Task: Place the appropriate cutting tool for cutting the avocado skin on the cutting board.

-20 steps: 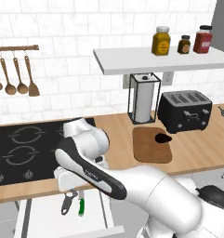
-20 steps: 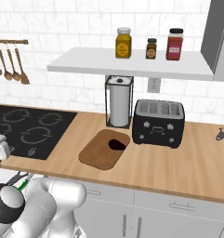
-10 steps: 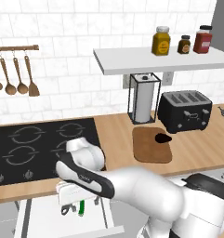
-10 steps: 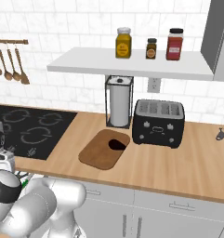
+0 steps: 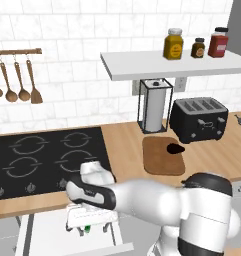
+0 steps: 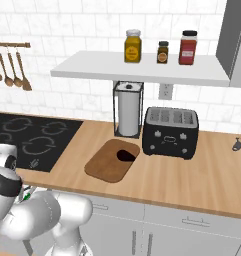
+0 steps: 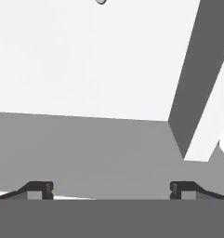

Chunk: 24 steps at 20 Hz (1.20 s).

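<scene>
Currently the white arm is being bent low in front of the desk, its hand reaching down into a pulled-out white drawer below the desk edge. The pincer is being held fully released, its two dark fingertips standing wide apart in the hand view with nothing between them, over a pale drawer floor and beside a grey wall. Above and behind the pincer, the black cooktop is lying in the desk. Well to the right of the pincer and higher up, the black toaster is standing at the back of the desk, beside the paper towel holder. Nearer than the toaster, the cutting board is lying flat on the desk, far from the pincer, and the avocado is resting on its far right part. Just beneath the pincer, a small bit of the cutting tool is showing its green handle in the drawer, close between the pincer's ends; contact cannot be told.
</scene>
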Available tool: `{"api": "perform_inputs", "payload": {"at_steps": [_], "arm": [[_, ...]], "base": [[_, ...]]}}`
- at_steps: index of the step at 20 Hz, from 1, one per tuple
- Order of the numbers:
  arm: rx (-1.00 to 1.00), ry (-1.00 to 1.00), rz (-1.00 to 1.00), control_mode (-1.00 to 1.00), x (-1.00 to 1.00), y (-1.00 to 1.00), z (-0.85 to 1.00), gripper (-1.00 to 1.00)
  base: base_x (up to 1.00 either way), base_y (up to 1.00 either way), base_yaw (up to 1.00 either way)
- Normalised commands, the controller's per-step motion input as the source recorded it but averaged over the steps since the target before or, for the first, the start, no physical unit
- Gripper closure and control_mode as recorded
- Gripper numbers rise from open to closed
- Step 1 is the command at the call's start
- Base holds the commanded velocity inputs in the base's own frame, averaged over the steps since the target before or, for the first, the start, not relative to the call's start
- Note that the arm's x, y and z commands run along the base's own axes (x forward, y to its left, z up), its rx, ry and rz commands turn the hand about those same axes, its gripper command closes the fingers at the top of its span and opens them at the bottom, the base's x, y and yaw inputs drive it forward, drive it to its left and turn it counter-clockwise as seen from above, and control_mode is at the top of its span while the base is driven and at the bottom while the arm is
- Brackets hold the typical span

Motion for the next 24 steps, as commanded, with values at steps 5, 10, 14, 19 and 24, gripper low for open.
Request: {"api": "perform_inputs", "payload": {"at_steps": [5, 10, 14, 19, 24], "arm": [[-0.05, 0.21, -0.02, -1.00, 0.04, 0.25, -0.60, -1.00], [-0.04, 0.22, -0.01, -1.00, 0.00, 0.22, -0.43, -1.00], [-0.06, 0.19, -0.01, -1.00, -0.26, 0.08, -0.08, -1.00], [-0.03, 0.22, -0.03, -1.00, -0.63, 0.00, 0.00, -1.00], [0.00, 0.29, -0.05, -1.00, -0.75, 0.00, 0.00, -1.00]], "base": [[0.00, 0.00, 0.00], [0.00, 0.00, 0.00], [0.00, 0.00, 0.00], [0.00, 0.00, 0.00], [0.00, 0.00, 0.00]]}}
